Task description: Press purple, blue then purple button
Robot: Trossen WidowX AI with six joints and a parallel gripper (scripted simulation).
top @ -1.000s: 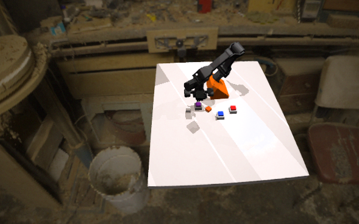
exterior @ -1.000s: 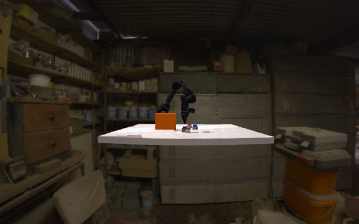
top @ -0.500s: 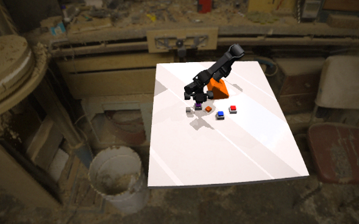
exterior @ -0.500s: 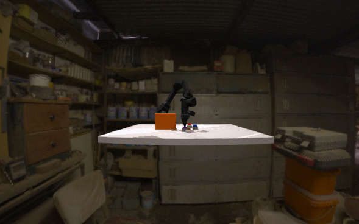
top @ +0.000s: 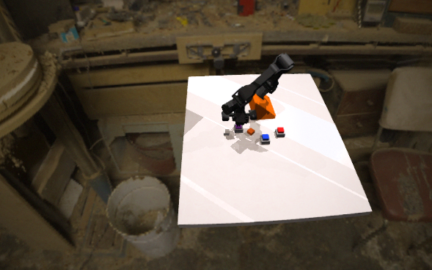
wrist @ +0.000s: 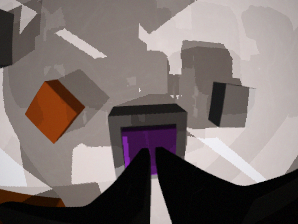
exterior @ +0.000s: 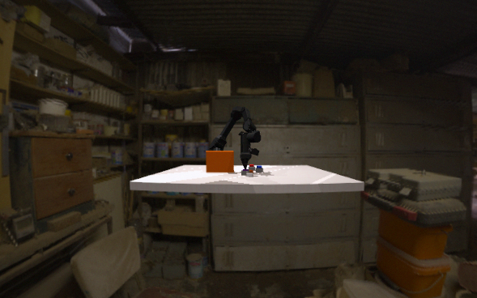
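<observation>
The purple button [top: 238,128] [wrist: 149,145] sits in a grey housing on the white table [top: 269,183]. My gripper [top: 238,123] [wrist: 152,153] [exterior: 244,167] is shut and empty, pointing straight down with its fingertips right over the purple cap, very close to it or touching. The blue button [top: 265,138] [exterior: 259,168] stands to the right of it, and a red button [top: 279,131] [exterior: 251,166] further right. A small orange block [top: 251,131] [wrist: 53,111] lies between the purple and blue buttons. A small grey block [top: 227,133] [wrist: 228,104] lies left of the purple button.
A large orange block [top: 262,106] [exterior: 219,161] stands behind the buttons, under the arm. The table stands in a cluttered workshop, with a white bucket [top: 142,213] on the floor at its front left.
</observation>
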